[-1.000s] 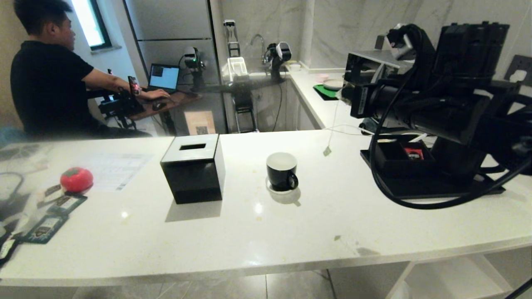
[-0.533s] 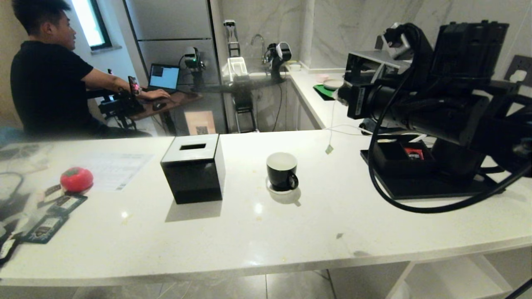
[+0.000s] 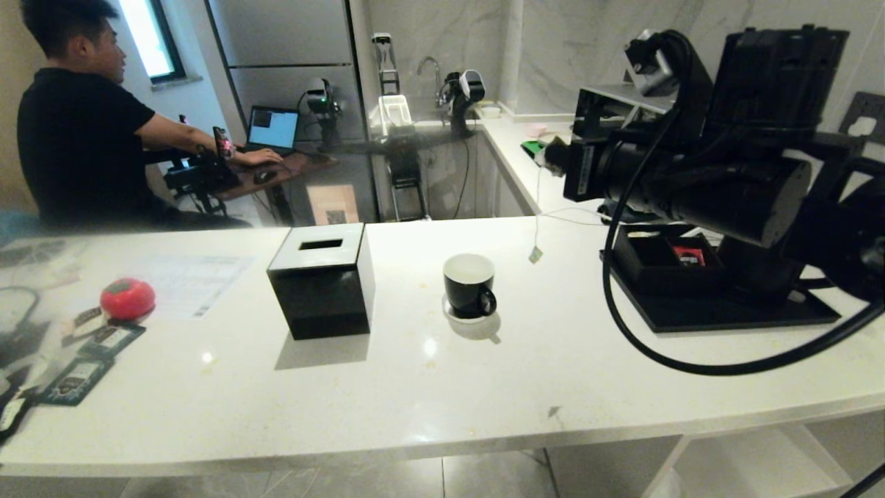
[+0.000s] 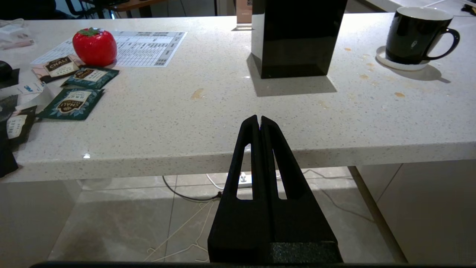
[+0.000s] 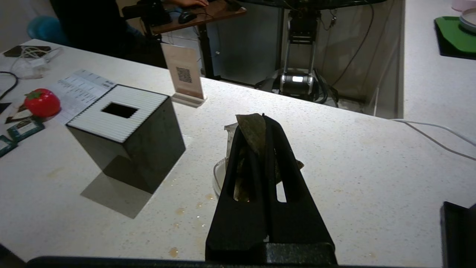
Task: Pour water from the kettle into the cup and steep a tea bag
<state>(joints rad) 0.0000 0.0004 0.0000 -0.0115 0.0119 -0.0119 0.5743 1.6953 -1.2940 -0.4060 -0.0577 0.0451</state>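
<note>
The black cup (image 3: 469, 283) with its white inside stands on a small saucer (image 4: 399, 66) mid-counter. My right gripper (image 3: 553, 158) hovers above and to the right of it, shut on the tea bag (image 5: 254, 134). The bag's string hangs down to a small tag (image 3: 535, 255) just above the counter. In the right wrist view the fingers cover the cup and only the saucer rim (image 5: 218, 173) shows. My left gripper (image 4: 259, 118) is shut and empty, parked low in front of the counter edge. The kettle is hidden behind my right arm.
A black cube tissue box (image 3: 321, 280) stands left of the cup. A red tomato-shaped object (image 3: 127, 298) and dark sachets (image 3: 76, 377) lie far left. A black tray (image 3: 726, 315) with a red packet (image 3: 688, 256) sits right. A person (image 3: 76, 124) sits at a desk behind.
My right arm has swung left toward the cup, carrying the tea bag. The hanging tag has drifted left with it. The left arm has not moved.
</note>
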